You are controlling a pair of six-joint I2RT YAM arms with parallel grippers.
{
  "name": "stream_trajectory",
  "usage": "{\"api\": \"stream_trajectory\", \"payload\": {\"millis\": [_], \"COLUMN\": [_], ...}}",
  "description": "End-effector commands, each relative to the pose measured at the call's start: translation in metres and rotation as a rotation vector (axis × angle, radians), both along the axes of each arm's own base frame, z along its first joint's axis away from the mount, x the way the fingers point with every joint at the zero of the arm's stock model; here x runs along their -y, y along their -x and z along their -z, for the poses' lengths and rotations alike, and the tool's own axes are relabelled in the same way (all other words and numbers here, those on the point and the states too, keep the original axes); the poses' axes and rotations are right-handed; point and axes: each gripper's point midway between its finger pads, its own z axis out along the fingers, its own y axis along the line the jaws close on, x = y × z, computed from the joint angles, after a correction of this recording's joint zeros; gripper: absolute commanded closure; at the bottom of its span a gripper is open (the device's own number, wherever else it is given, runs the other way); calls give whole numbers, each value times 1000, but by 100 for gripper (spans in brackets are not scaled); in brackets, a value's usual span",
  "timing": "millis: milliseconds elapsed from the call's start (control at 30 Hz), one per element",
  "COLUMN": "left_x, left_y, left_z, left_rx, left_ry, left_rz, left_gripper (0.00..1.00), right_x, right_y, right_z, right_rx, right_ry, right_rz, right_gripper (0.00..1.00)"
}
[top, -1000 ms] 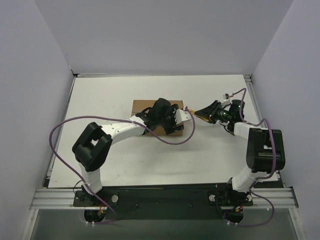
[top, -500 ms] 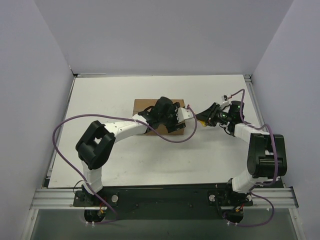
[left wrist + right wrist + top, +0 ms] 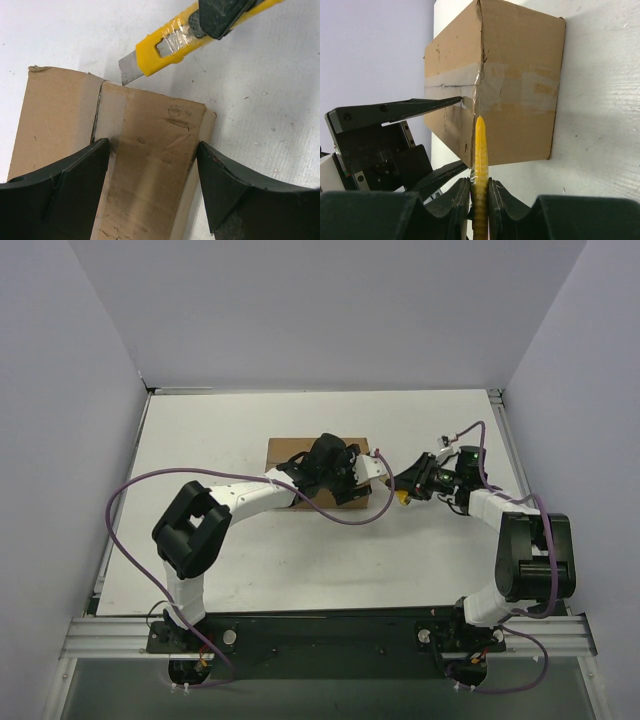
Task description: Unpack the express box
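The express box (image 3: 285,452) is a brown carton lying mid-table, its taped seam running along the top. It also shows in the left wrist view (image 3: 150,150) and the right wrist view (image 3: 520,60). My left gripper (image 3: 348,475) is open over the box's right end (image 3: 152,185); one finger (image 3: 75,185) lies over the top and the other (image 3: 235,190) is beside the box's side. My right gripper (image 3: 420,480) is shut on a yellow utility knife (image 3: 480,145). The knife's blade (image 3: 131,70) meets the box's end edge by the taped seam.
White walls stand close round the white table (image 3: 250,560). Purple cables (image 3: 330,515) loop from both arms over the table in front of the box. The black arm mounting rail (image 3: 330,630) runs along the near edge.
My right gripper has moved left with the knife, bringing the blade from clear of the box up to its right end. The left gripper has stayed over the box.
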Motion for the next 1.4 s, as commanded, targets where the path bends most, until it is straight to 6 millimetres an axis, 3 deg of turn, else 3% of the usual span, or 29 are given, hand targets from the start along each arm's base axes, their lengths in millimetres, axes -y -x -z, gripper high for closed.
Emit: {"api": "stream_trajectory", "payload": {"millis": [0,300,533,733,767,800,833,867,900,933,967,1033,1067,1133,1167,1233,1333,1367], "left_x": [-4,-5,-2,-2,-1,-7,-9,-13,-18,-26,-36,-54,-73,-93,-116,-129,-144,-143], "left_y": [-19,-17,-18,2,11,20,28,37,47,51,55,57,48,38,17,1,-43,-62], "left_z": [2,8,-9,-61,-87,-88,-96,-118,-121,-123,-139,-140,-153,-160,-166,-166,-156,-129], "left_rx": [33,26,57,51,52,11,-6,-9,-38,-47,-30,-48,-34,-35,-16,-30,-56,-120], "left_ry": [-9,-20,24,137,198,187,207,246,246,244,264,265,293,311,319,327,328,314], "left_rz": [-57,-51,-44,-24,-10,-10,-1,0,17,14,9,-17,-64,-94,-150,-168,-210,-253], "left_gripper": [21,21,21,18,18,18,18,17,17,17,18,21,23,28,35,36,33,32], "right_x": [-15,-14,-11,23,31,34,39,43,44,45,46,55,59,66,67,63,52,49], "right_y": [27,53,82,86,78,77,78,76,73,77,78,79,80,84,85,90,98,99], "right_z": [-15,-13,-26,-51,-66,-72,-74,-80,-91,-95,-100,-106,-108,-112,-113,-113,-107,-106], "right_rx": [19,-1,-32,129,202,237,266,312,362,370,406,410,417,393,382,339,338,347], "right_ry": [-37,0,42,275,348,387,448,517,553,578,611,676,706,745,748,729,730,734], "right_rz": [-120,-178,-231,-191,-176,-182,-196,-191,-194,-207,-226,-212,-215,-201,-198,-195,-246,-268], "right_gripper": [100,100,100,100,100,100,100,100,100,100,100,100,100,100,100,100,100,100]}}
